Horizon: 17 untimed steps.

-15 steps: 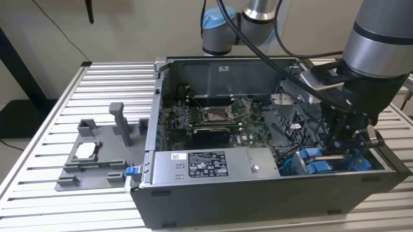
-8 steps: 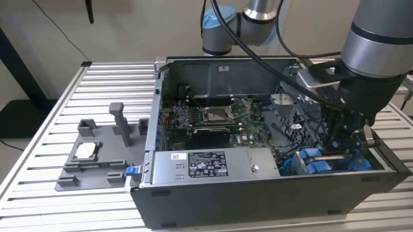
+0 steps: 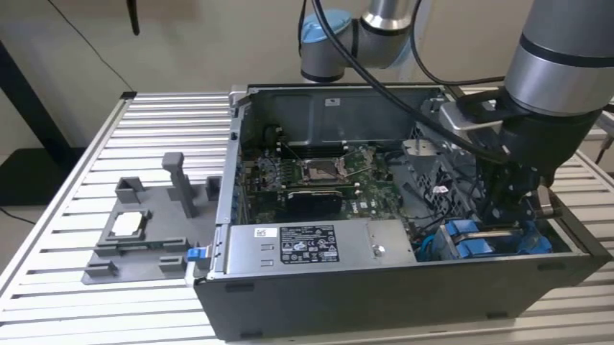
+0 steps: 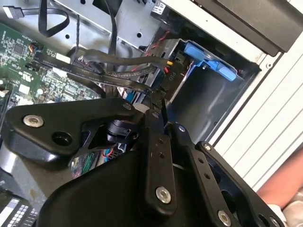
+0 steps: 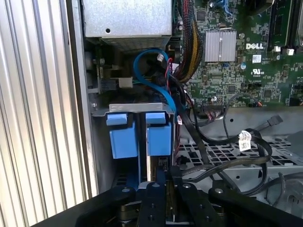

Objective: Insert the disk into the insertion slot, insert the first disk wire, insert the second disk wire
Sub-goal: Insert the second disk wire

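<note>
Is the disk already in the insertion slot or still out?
In. The disk's blue carrier sits inside the insertion slot at the case's corner, with the gripper right above it.

Drive bay (image 5: 137,124): grey metal cage, blue plastic parts, in my case's corner beside the power supply box (image 5: 127,18).

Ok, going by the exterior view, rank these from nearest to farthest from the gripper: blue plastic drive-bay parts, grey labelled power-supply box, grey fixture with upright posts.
1. Blue plastic drive-bay parts, directly below the gripper.
2. Grey labelled power-supply box, mid-case, toward the exterior view's left.
3. Grey fixture with upright posts, outside the case, far left.
</note>
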Tool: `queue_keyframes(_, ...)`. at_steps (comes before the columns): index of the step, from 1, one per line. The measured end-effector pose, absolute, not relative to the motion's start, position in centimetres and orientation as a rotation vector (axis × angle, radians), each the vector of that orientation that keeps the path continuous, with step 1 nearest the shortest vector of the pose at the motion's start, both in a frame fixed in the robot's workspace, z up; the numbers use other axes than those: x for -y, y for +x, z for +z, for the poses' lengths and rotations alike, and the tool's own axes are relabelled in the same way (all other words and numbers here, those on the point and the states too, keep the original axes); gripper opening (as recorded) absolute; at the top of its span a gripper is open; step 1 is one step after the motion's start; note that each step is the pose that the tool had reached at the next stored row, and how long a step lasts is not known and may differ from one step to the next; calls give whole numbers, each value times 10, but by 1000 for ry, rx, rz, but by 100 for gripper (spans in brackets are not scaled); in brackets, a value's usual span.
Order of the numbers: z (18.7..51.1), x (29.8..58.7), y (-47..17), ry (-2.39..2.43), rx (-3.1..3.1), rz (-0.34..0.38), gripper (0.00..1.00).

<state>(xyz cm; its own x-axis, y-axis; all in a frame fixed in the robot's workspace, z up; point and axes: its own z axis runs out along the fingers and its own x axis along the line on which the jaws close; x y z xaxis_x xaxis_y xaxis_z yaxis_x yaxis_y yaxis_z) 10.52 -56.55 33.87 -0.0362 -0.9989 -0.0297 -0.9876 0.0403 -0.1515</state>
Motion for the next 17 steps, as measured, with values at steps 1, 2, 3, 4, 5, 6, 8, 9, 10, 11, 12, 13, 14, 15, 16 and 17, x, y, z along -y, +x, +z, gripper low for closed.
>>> queue_keyframes(1,339,565,105,-2087,-2170,-134,16)
queue_keyframes(2,339,565,105,-2087,-2171,-133,16)
queue_keyframes(3,339,565,105,-2087,-2171,-133,16)
queue_keyframes(4,339,565,105,-2087,-2171,-133,16)
queue_keyframes(5,339,565,105,-2086,-2171,-133,16)
queue_keyframes(6,338,565,106,-2086,-2172,-133,16)
queue_keyframes(8,338,566,107,-2086,-2172,-133,16)
queue_keyframes(9,338,566,108,-2086,-2172,-133,16)
queue_keyframes(10,338,566,109,-2086,-2173,-132,16)
queue_keyframes(11,338,566,110,-2087,-2173,-132,16)
queue_keyframes(12,338,566,110,-2087,-2173,-131,16)
queue_keyframes(13,337,566,111,-2087,-2173,-131,16)
queue_keyframes(14,337,566,111,-2087,-2173,-132,16)
queue_keyframes(15,337,566,111,-2086,-2173,-132,16)
queue_keyframes(16,336,566,111,-2087,-2173,-131,18)
queue_keyframes(17,336,567,111,-2087,-2173,-131,18)
